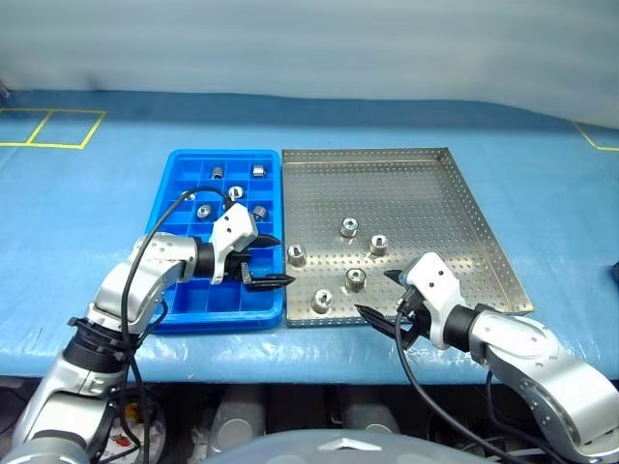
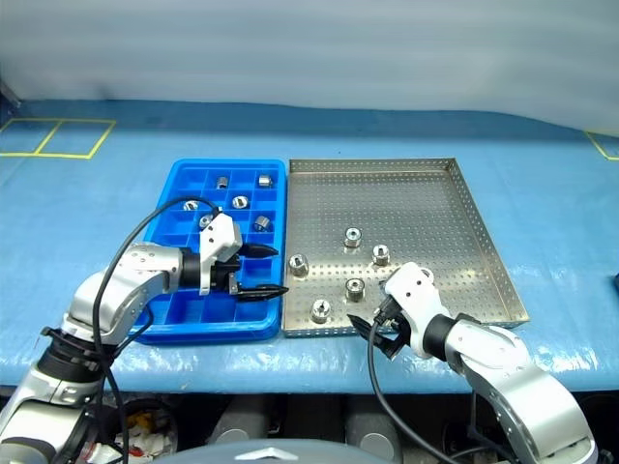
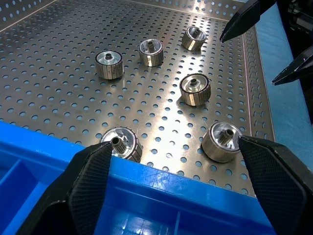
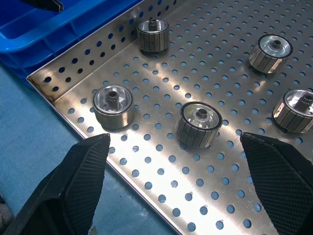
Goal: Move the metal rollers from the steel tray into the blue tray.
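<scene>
Rollers [image 1: 349, 228]: six sit on the steel tray [image 1: 455, 193], all upright, bore axis vertical, clustered in the near-left part of the perforated floor. Six more already sit in far compartments of the blue tray [image 1: 184, 164], touching the steel tray's left side.

Head view: left gripper [image 1: 268, 261] hangs over the blue tray's near-right corner, pointing right toward the steel tray, tipped slightly down, fingers apart, nothing between them. Nearest roller [image 1: 297, 255] is just beyond the fingertips, across the rim. Right gripper [image 1: 382, 302] sits at the steel tray's near edge, pointing forward-left and down, fingers spread, empty. Two rollers [image 1: 323, 301] lie just ahead of it.

Left wrist view: black fingers [image 3: 90, 181] wide apart over the blue wall; two rollers [image 3: 222, 142] just past it inside the steel tray, four farther off; right gripper's tips visible at the far rim.

Right wrist view: fingers [image 4: 80, 181] wide apart, one over the tablecloth [image 4: 29, 142] outside the rim; one roller [image 4: 198, 123] roughly centred between them, ahead, untouched
</scene>
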